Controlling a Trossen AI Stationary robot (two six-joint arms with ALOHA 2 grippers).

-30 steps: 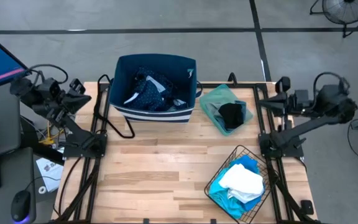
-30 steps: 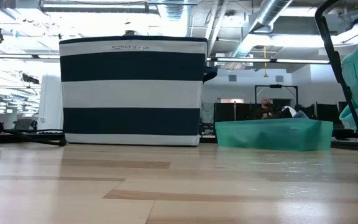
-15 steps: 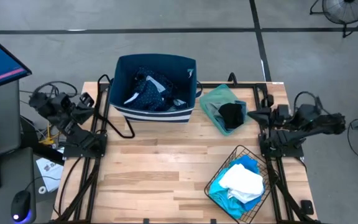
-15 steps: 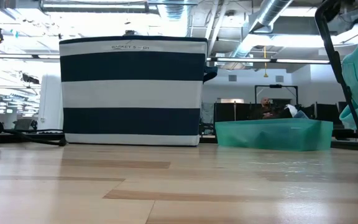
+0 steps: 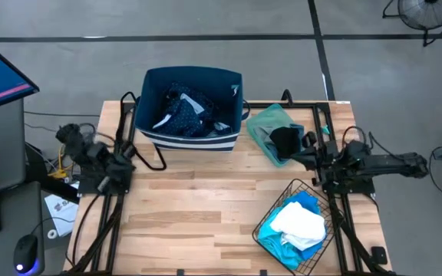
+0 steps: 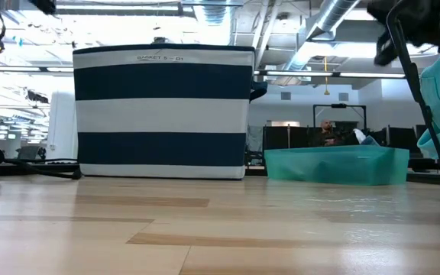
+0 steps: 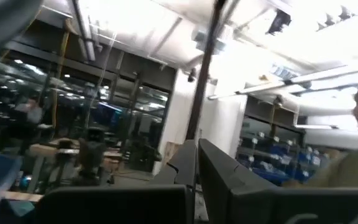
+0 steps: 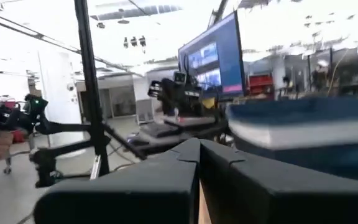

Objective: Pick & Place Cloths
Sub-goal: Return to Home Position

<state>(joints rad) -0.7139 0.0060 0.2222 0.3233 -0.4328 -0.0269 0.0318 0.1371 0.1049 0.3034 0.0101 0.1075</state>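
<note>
Left gripper [image 7: 196, 152]: fingers together, nothing held, moving at the bench's left edge. Right gripper [image 8: 199, 151]: likewise closed and empty, at the right edge beside the green tray [image 5: 261, 121].

Navy dotted cloth [image 5: 181, 115] in the striped bin [image 5: 192, 139], rear centre. Black cloth [image 5: 286, 140] in the tray, rear right. White cloth [image 5: 299, 222] over turquoise cloth [image 5: 308, 202] in the wire basket [image 5: 269, 220], front right corner.

Expect light, limp, non-fragile fabric. Pinch at a raised fold; allow for drape and snagging on basket wire.

Navy-white striped bin [image 6: 163, 114], turquoise cloth [image 5: 306, 202]
</note>
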